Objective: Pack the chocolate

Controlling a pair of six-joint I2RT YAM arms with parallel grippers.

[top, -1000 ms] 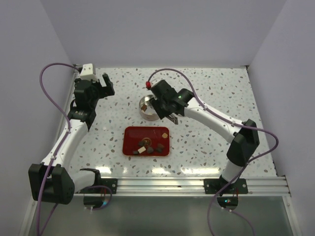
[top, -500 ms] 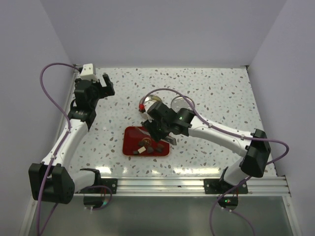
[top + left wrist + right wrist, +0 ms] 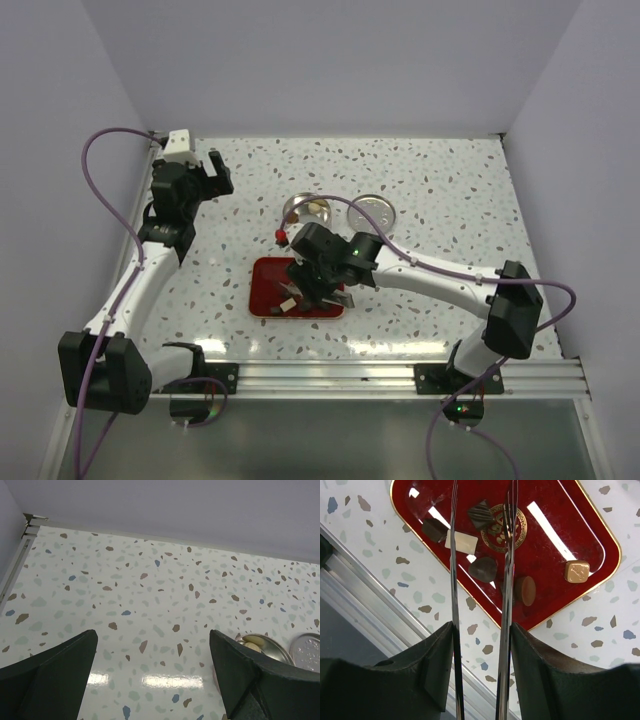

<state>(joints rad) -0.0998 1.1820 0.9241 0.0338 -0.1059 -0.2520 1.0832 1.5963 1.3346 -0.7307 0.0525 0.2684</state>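
Observation:
Several chocolate pieces lie on the red tray [image 3: 555,535]: a dark block [image 3: 434,529], a cream-white slab [image 3: 461,542], a striped dark piece [image 3: 480,514], a round dark one [image 3: 483,569], a light brown round one [image 3: 525,590] and a light brown cube [image 3: 577,571]. My right gripper [image 3: 480,630] is shut on long metal tweezers [image 3: 454,580], whose two blades stand apart above the tray, framing the round dark piece. In the top view that gripper [image 3: 318,285] hovers over the tray [image 3: 265,290]. The left gripper [image 3: 152,675] is open and holds nothing, at the far left [image 3: 215,170].
A round tin [image 3: 306,210] with pale pieces inside stands behind the tray, its lid [image 3: 371,211] lying to its right. Both show at the right edge of the left wrist view, tin [image 3: 262,642] and lid [image 3: 306,650]. A metal rail runs along the near table edge [image 3: 330,372].
The right arm has swung from over the tin back toward the near side and now hangs over the tray, uncovering the tin and lid. The left arm has not moved.

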